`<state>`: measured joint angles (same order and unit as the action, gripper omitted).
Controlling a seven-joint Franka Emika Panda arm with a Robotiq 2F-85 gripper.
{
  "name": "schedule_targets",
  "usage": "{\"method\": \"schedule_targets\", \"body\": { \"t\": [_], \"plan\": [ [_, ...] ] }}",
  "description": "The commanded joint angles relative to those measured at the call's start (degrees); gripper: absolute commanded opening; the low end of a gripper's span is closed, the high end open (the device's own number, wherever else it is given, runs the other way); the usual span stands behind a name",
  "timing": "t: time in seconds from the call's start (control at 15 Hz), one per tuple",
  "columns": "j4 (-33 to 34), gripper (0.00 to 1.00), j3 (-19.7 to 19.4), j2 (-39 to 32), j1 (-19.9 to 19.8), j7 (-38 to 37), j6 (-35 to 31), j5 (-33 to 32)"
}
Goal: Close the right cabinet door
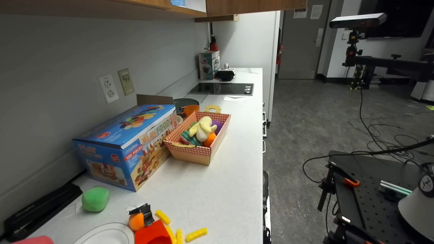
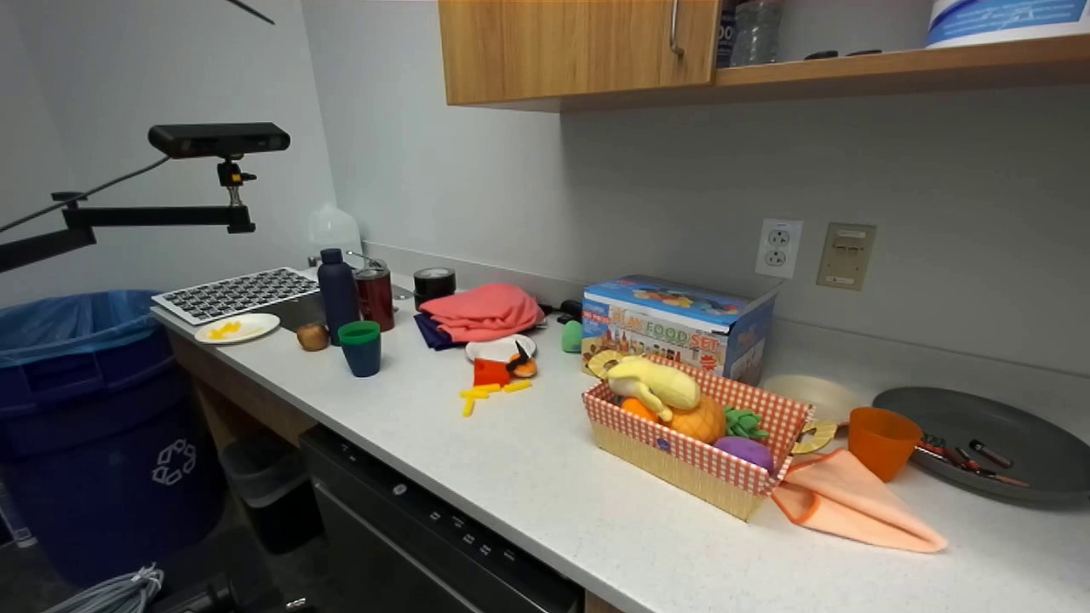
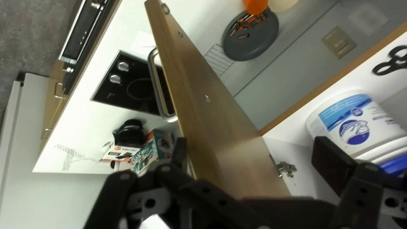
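The right cabinet door point(image 3: 219, 121) stands swung out from the cabinet point(image 3: 330, 82), partly hidden by the released, wide-spread tool point(image 3: 251, 149); whether they touch I cannot tell. In an exterior view only a low strip of the door point(image 1: 256, 6) shows.

Basket point(image 2: 673, 466) beside 1 blue box point(image 2: 681, 330), perhaps touching.

In both exterior views the bench point(image 2: 528, 460) is bright, the wall point(image 2: 681, 170) above its back edge shadowed under the cabinet point(image 2: 579, 51). In the wrist view the gripper point(image 3: 254, 154) shows fairly clearly.
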<state>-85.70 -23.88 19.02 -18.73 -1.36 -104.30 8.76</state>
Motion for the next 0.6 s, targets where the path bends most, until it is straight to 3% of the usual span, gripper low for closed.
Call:
{"method": "schedule_targets", "body": {
  "t": [0.0, 0.53],
  "plan": [
    [1.53, 1.00, -0.69, -0.51, 2.91, 2.61, 5.40, 4.23],
    [-6.10, 1.00, 6.70, 1.58, 7.65, 2.43, 5.76, 5.14]
  ]
}}
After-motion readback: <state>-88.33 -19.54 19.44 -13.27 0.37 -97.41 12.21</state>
